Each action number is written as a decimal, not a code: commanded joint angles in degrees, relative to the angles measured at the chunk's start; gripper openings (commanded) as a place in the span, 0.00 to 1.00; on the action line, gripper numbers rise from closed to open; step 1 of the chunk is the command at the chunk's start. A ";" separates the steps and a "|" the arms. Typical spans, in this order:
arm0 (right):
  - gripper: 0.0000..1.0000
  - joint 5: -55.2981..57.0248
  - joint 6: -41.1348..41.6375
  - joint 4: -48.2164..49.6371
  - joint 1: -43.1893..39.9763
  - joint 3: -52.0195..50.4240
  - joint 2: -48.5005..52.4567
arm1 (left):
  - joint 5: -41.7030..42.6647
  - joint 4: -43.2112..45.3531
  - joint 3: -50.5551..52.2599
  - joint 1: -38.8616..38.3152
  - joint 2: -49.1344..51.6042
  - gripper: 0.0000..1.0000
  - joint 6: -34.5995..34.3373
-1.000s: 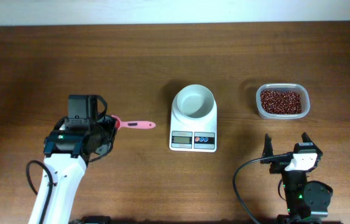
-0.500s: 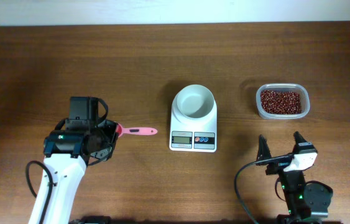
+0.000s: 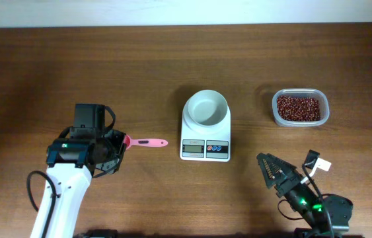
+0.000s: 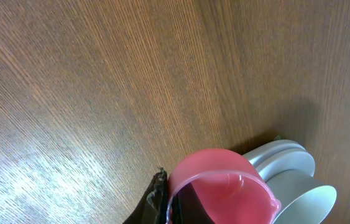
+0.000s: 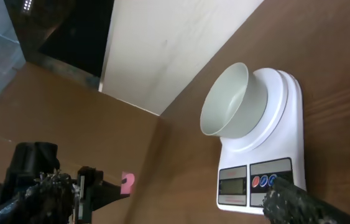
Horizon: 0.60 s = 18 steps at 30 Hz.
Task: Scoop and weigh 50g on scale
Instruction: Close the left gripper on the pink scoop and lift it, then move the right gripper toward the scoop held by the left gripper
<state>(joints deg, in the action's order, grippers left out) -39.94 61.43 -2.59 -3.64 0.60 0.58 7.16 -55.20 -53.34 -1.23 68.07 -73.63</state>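
My left fingers (image 3: 121, 141) are closed tight on a pink plastic scoop (image 3: 147, 141). They grip it at one end, and its slim length points toward the middle of the brown wooden counter (image 3: 172, 59). In the left wrist view the scoop's rounded pink cup (image 4: 221, 186) fills the bottom of the picture and looks empty. The scoop is raised off the counter.

My right fingers (image 3: 273, 170) are spread wide and hold nothing. They sit near the front edge on the right side.

At the counter's centre is the small white digital scale (image 3: 205, 149), with its round white bowl (image 3: 206, 108) empty. The small dark red-brown beans (image 3: 298, 107) lie in a clear rectangular plastic tub (image 3: 274, 118) toward the right edge, apart from the scale.

I judge the task to be early: the scoop is in hand and no beans have been scooped. Next, the scoop has to cross past the scale to the tub without knocking the bowl. Then it dips into the beans.
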 commanded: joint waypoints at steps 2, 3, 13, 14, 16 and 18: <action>0.99 0.13 -1.05 -0.37 0.35 -0.28 -0.26 | 0.61 -1.33 -0.04 -0.17 -0.59 0.00 -0.72; 0.99 -1.27 -3.87 -0.39 0.35 -0.28 -0.26 | 0.61 -1.51 -0.04 -0.17 -0.59 0.00 -0.72; 0.99 -9.35 -0.98 1.14 0.20 3.61 -0.26 | 0.61 -1.53 -0.04 -0.17 -0.59 0.00 -0.11; 0.99 -9.38 -0.96 1.11 0.20 4.68 -0.11 | 0.61 -1.49 -0.04 -0.17 -0.59 0.00 -0.13; 0.99 -9.35 -0.96 1.11 0.20 5.38 0.50 | 0.90 -1.53 -0.04 -0.17 -0.59 0.00 -0.11; 0.99 -9.01 -0.94 1.09 0.20 5.42 1.70 | 3.26 -1.53 -0.04 -0.17 -0.59 0.00 -0.11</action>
<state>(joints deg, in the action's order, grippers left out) -48.38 60.10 -1.56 -3.66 4.84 0.82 7.60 -56.42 -53.34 -1.23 68.07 -73.58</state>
